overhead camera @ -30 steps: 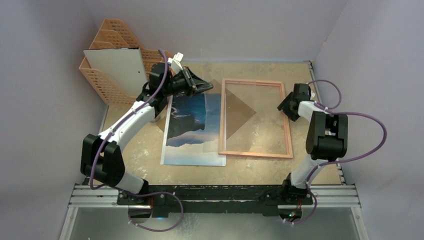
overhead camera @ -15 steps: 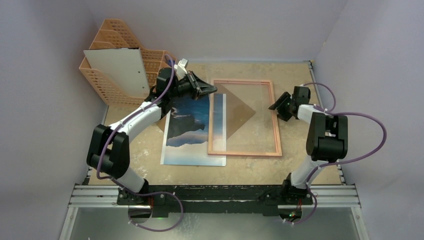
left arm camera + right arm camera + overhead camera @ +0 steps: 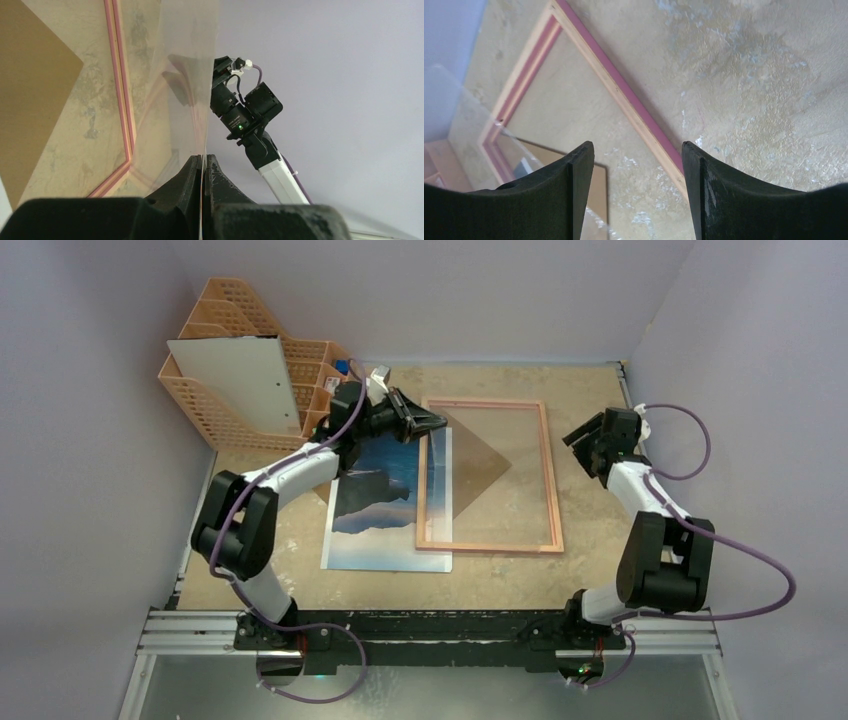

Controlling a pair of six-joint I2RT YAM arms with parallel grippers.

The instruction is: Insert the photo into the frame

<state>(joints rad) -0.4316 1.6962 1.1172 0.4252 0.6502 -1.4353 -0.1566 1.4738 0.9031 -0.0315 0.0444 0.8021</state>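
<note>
L gripper (image 3: 202, 160) pinched on clear sheet (image 3: 187, 75) at frame's (image 3: 490, 546) far-left corner. R gripper (image 3: 636, 150) spread, off frame's rt edge. Photo (image 3: 375, 510) flat on table (image 3: 600, 570), rt edge under frame.

- Photo (image 3: 375, 508): blue sea and sky, a near-black mountain band, pale strip at the near end.
- Frame (image 3: 490, 544): pink, with a paler peach strip beside it (plainest in the right wrist view).
- Backing board (image 3: 478, 465): plain mid-brown.
- Clear sheet (image 3: 190, 75): colourless, with faint grey reflections.
- Mesh file rack (image 3: 195, 400): orange, grid-perforated.
- Panel (image 3: 235, 380) in the rack: plain white.
- Table (image 3: 600, 550): sandy beige, mottled with whitish blotches.
- Walls (image 3: 450, 290): flat lilac.
- Left gripper (image 3: 202, 160) and right gripper (image 3: 636, 150): matt black.
- Arm links (image 3: 295, 470): white, with black joints.
- Cable (image 3: 258, 66): purple.
</note>
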